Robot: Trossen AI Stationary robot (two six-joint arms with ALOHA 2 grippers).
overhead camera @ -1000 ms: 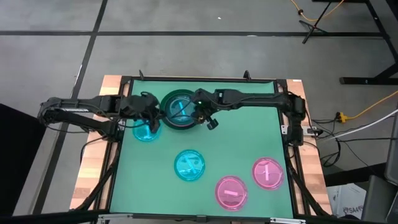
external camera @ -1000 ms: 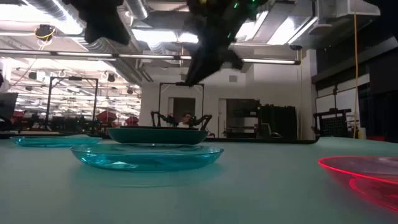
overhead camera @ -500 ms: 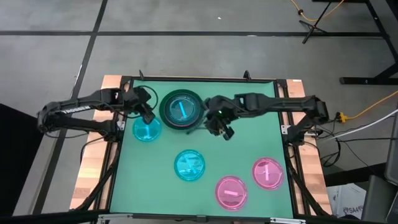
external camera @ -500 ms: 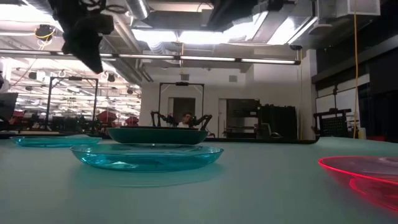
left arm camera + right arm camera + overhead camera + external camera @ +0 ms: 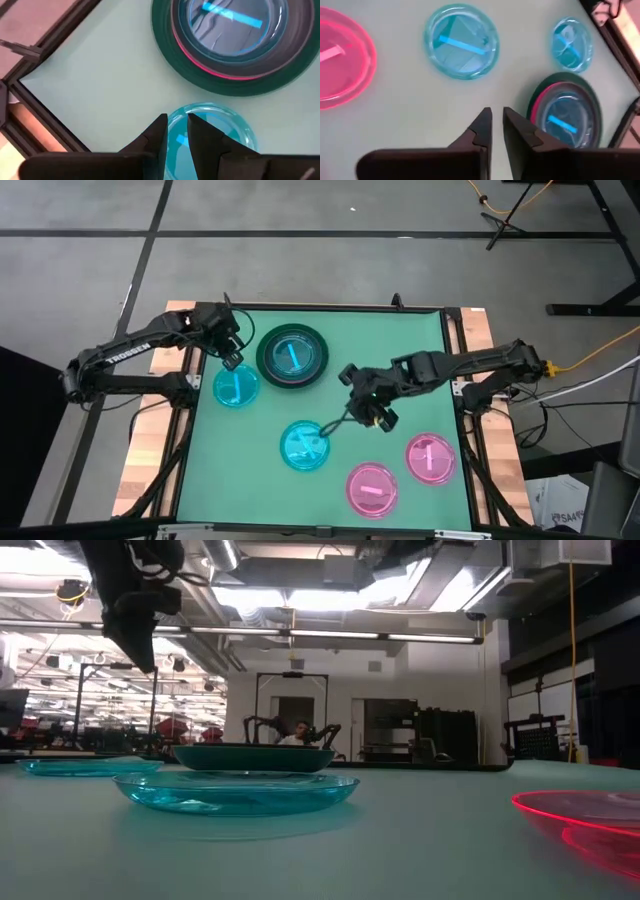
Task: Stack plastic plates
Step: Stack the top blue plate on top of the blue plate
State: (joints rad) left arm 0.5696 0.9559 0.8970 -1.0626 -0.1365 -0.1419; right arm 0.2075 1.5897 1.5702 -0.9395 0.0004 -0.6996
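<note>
Green table (image 5: 400, 360): one stack (image 5: 292, 355), two cyan plates (image 5: 304, 446), two pink plates (image 5: 431, 458).

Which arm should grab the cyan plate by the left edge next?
Left. Its pincer hovers beside that cyan plate, next to the stack. The right pincer is out mid-table.

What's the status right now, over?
Left tool and right tool nearly shut, holding nothing. Stack built on green plate; two cyan plates, two pink plates loose. Nothing in the way.
</note>
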